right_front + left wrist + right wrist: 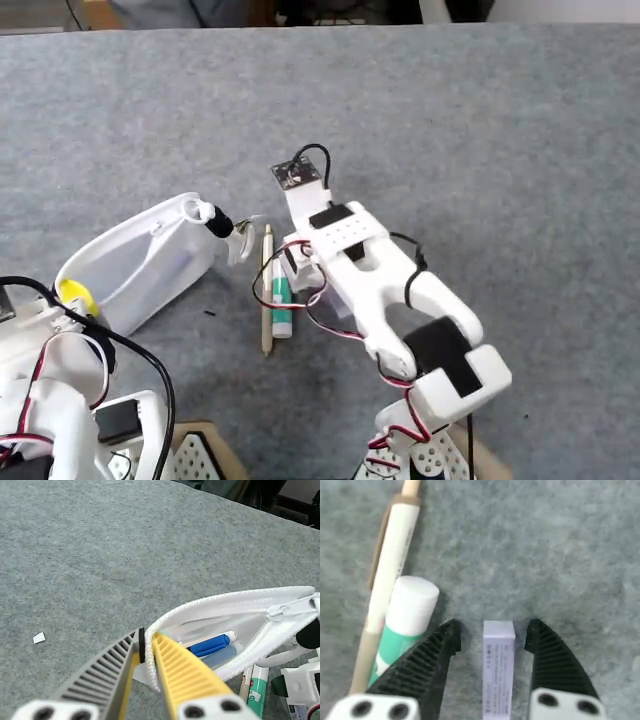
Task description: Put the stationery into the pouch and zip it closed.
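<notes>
My left pincer (143, 642) has its grey and yellow fingers pressed together on the white edge of the pouch (225, 602), clamped at one end of the zip line. The pouch gapes open, and I can see a blue marker (210, 644) lying inside. The zip pull (276, 612) sits at the far end of the opening.

From the high view, the pouch lies on the grey table (480, 130) around 8 o'clock from the middle. Its zip-pull end points to about 2 o'clock, and my left grip is on the opposite end.

Over to my right pincer (493, 627): the black fingers are spread apart, low over the table, one on each side of a pale eraser (498, 670), with a gap showing on both sides. Just at 3 o'clock of the pouch's pull lie the beige pen (267, 300) and the green-and-white glue stick (282, 310). They are side by side, both running 12 to 6, with the glue stick on the pen's 3 o'clock flank. The eraser lies near the glue stick, apart from it.
</notes>
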Controlling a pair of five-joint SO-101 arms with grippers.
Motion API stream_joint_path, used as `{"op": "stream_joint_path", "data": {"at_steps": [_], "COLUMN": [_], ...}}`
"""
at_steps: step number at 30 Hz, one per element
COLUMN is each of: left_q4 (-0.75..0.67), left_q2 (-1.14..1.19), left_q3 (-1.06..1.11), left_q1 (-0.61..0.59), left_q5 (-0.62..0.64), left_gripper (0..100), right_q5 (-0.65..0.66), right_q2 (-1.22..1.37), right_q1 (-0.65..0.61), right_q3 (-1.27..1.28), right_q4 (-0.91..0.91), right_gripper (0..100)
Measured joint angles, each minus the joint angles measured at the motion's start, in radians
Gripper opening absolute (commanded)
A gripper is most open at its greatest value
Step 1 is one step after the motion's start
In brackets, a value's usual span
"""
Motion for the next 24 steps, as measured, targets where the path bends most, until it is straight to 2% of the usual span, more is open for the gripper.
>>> {"op": "stream_joint_path", "data": {"at_steps": [2, 14, 18, 24], "left_q4": [0.0, 0.0, 0.0, 0.0], "left_q2": [0.0, 0.0, 0.0, 0.0], "left_q3": [0.0, 0.0, 0.0, 0.0], "left_q1": [0.0, 0.0, 0.0, 0.0], "left_q5": [0.0, 0.0, 0.0, 0.0], "left_gripper": [3, 3, 3, 3], "right_q5": [-0.002, -0.002, -0.002, -0.002], "right_q2": [0.002, 0.002, 0.002, 0.005], "right_q1": [0.002, 0.005, 0.005, 0.031], "right_q3": [-0.003, -0.003, -0.003, -0.032], "right_q4": [0.0, 0.0, 0.0, 0.0], "right_gripper": [10.3, 11.5, 0.7, 1.2]}}
